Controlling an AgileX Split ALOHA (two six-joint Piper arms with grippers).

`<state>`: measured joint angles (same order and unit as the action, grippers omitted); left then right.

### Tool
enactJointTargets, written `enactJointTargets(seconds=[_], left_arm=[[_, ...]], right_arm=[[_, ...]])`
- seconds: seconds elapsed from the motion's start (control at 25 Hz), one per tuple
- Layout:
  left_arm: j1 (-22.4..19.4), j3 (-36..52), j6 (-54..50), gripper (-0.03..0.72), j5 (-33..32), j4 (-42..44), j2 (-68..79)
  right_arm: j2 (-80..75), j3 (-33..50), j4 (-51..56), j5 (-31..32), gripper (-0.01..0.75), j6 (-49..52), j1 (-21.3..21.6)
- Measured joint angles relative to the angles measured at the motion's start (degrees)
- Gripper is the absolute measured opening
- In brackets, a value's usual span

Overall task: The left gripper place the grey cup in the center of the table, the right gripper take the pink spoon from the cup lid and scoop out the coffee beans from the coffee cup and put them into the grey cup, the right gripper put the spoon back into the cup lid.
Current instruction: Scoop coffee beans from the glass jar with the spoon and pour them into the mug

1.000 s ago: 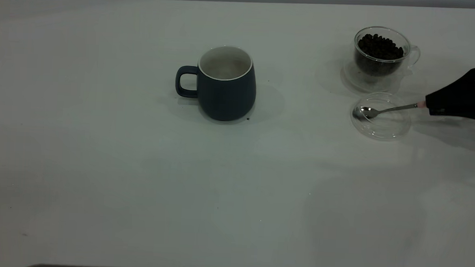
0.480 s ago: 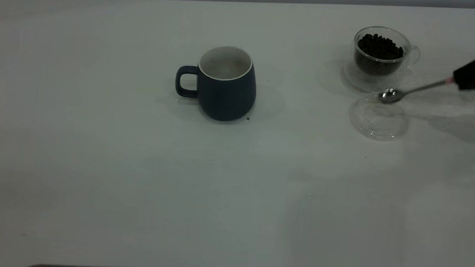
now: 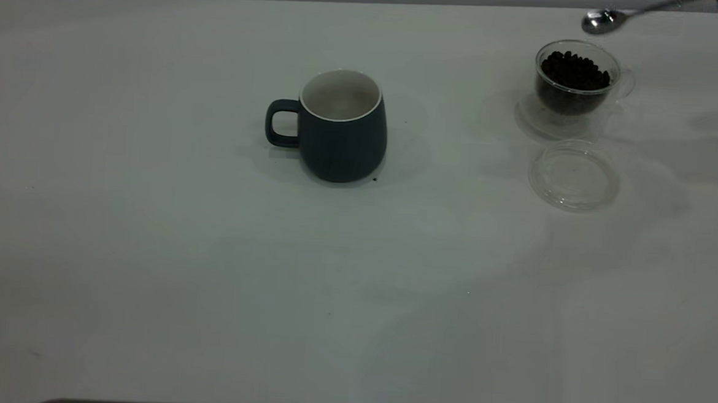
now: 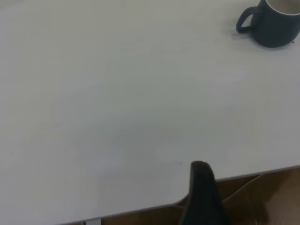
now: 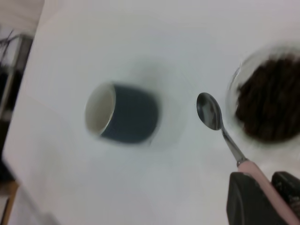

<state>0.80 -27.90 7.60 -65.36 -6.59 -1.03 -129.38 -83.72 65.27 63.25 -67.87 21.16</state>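
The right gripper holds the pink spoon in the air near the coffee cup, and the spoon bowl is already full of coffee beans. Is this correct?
Not quite. The right gripper does hold the pink spoon in the air near the coffee cup, but the spoon's bowl is empty, plain shiny metal in the right wrist view. The coffee beans are all in the coffee cup.

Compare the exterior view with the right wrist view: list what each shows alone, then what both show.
Only the exterior view shows the flat clear round cup lid, empty on the white table, near the coffee cup's clear saucer.

Only the right wrist view shows the right gripper shut on the spoon's pale pink handle.

Both show the dark navy-grey cup with white interior, empty; the clear glass coffee cup holding dark coffee beans; and the pink spoon's empty metal bowl raised near that cup.
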Motion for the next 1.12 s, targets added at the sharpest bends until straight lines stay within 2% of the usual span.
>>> enactJointTargets(seconds=[0.2,0.48,1.12], left_arm=[[0.0,0.0,0.0,0.567,0.0,0.0,0.0],[0.0,0.0,0.0,0.567,0.0,0.0,0.0],[0.0,0.0,0.0,0.567,0.0,0.0,0.0]], right_arm=[[-6.2,-4.9,1.0,-5.9,0.1,5.0,-2.9],[-10.2,-5.6,1.3,-9.1,0.1,6.7,-3.6],[-11.2,-5.7,-0.9,-5.5,0.1,14.8,-2.8]])
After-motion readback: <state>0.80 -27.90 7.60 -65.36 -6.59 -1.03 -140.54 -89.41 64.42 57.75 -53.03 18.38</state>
